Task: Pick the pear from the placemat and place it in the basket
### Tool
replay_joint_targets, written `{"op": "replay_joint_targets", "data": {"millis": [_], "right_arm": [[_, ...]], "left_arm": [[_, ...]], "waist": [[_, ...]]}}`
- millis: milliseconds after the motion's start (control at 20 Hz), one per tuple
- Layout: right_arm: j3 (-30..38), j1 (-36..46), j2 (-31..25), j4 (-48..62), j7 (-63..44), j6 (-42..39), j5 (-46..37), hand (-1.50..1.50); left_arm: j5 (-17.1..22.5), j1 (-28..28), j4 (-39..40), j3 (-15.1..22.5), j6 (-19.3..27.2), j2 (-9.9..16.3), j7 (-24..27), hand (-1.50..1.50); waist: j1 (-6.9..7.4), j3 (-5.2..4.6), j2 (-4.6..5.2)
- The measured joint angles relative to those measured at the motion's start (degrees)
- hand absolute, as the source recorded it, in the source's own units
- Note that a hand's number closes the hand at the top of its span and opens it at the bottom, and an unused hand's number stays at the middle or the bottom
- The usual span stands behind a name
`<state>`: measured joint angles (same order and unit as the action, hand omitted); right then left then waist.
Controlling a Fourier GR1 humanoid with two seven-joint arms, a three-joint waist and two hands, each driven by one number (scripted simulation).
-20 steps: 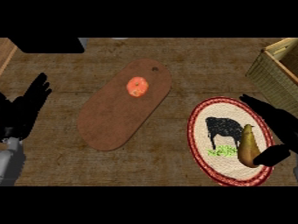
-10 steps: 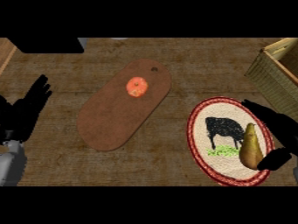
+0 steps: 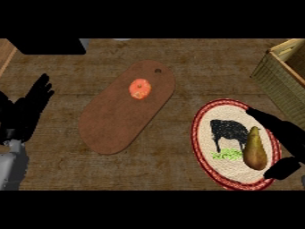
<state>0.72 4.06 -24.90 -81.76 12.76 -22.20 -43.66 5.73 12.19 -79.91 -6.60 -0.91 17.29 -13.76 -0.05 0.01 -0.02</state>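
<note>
Right hand (image 3: pixel 293 142) cups the pear (image 3: pixel 254 148) on the placemat (image 3: pixel 211 116), fingers apart, not yet clamped. Next: close, lift, carry toward one o'clock to the basket (image 3: pixel 288 80).

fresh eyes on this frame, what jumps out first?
Probably the round placemat at lower right, red-rimmed with a black cow on it, and the pear lying on its right side. The right hand sits against that pear, fingers along its far side and thumb below it. After that, the brown cutting board at centre with a small orange fruit near its top, and the wicker basket at the upper right edge.
</note>
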Motion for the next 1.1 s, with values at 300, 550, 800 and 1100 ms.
{"op": "replay_joint_targets", "data": {"millis": [300, 550, 800, 1100], "right_arm": [[-0.66, -1.25, 1.45, -0.48, -0.56, 1.95, -4.28, -1.5], [-0.43, -0.62, 2.11, 2.1, -0.01, 3.56, -7.42, -1.5], [-2.89, -0.11, 2.05, 5.48, 1.72, 6.68, -12.4, 1.5], [-3.84, 1.43, 2.66, 7.89, 2.93, 8.75, -16.27, 1.5]], "left_arm": [[-1.2, -0.36, -0.2, -0.42, -0.51, -1.22, 0.62, 0.0], [-1.27, 0.19, 1.49, -2.11, -2.01, -0.88, 1.63, 0.0], [-1.19, 0.38, -0.23, -2.49, -2.19, -0.92, -0.24, 0.0], [-2.28, 0.23, 1.27, -2.6, -2.37, -1.87, 1.41, 0.0]], "waist": [[0.0, -0.02, -0.01], [0.01, -0.01, 0.01], [0.1, -0.18, -0.07], [0.07, -0.47, -0.26]]}}
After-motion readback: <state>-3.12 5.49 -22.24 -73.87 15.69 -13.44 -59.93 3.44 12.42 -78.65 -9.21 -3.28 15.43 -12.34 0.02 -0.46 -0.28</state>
